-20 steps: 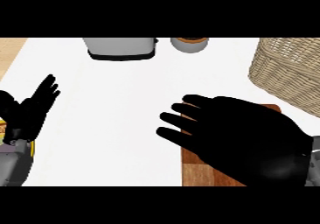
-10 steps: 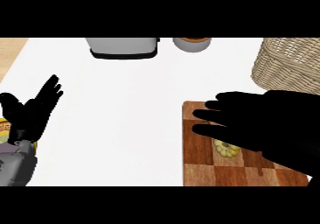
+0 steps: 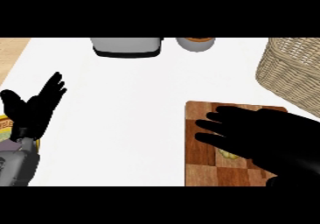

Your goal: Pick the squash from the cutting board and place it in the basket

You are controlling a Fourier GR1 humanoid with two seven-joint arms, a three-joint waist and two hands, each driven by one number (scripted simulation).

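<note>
A wooden cutting board (image 3: 203, 164) lies at the lower right of the counter. My right hand (image 3: 272, 135) hangs over it with fingers spread and pointing left, open. Only a small yellow bit of the squash (image 3: 227, 155) peeks out from under the hand's lower edge; the rest is hidden. I cannot tell whether the hand touches it. The wicker basket (image 3: 297, 72) stands at the right edge, just beyond the board. My left hand (image 3: 35, 109) rests open at the left edge, fingers up.
A grey appliance (image 3: 127, 46) and a grey cup with an orange top (image 3: 195, 43) stand along the back edge. A yellow-rimmed plate (image 3: 1, 127) shows partly behind my left hand. The counter's left edge gives way to a wooden surface.
My right hand has moved right and slightly down over the cutting board, uncovering the board's left part. The view has shifted slightly left. The left hand has stayed put.
</note>
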